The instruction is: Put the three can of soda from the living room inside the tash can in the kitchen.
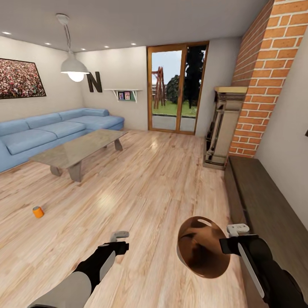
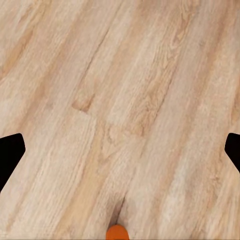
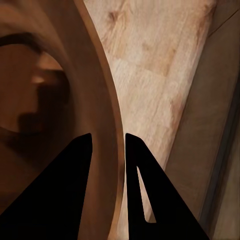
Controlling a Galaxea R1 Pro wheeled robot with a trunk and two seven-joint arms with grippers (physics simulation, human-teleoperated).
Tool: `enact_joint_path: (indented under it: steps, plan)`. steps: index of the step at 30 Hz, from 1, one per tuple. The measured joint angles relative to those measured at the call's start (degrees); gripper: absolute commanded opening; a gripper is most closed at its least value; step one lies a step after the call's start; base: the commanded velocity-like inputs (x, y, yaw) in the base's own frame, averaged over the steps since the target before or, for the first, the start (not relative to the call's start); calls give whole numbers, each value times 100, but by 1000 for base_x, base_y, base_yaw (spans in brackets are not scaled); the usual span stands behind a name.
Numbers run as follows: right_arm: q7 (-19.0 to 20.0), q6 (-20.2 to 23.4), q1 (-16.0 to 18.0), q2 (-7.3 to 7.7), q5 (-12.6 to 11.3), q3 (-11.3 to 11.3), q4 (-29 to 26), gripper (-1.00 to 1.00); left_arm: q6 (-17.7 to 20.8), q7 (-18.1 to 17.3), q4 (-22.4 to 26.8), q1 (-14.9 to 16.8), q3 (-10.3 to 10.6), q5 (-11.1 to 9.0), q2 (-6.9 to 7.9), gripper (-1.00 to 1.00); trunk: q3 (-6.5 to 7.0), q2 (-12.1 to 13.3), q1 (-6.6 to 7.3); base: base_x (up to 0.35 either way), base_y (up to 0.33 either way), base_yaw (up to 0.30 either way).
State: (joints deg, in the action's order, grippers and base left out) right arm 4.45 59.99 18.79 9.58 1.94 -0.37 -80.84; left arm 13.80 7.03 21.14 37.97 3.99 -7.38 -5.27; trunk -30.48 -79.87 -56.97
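tash can (image 1: 201,252) in right gripper (image 3: 108,145), unlabelled

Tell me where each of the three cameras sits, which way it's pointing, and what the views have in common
Head view: from the robot's head, forward and down over the living room floor, both arms showing, an orange can ahead-left.
Left wrist view: on the left arm, aimed at the floor; open left gripper; same can.
Right wrist view: on the right arm; right gripper clamps the trash can rim, as in the head view.

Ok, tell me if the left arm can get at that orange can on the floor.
Probably yes: the left gripper is open and empty, and only bare floor lies between it and the orange can, though the can looks a stretch away.
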Motion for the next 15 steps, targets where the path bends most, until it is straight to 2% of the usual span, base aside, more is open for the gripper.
enact_joint_path:
  steps: [15]
  plan:
    - [1, 0, -5, 0, -29, -4, -4, -100, 0, 0, -1, 0, -2, 0, 0, 100, 0, 0, 0, 42, 0, 0]
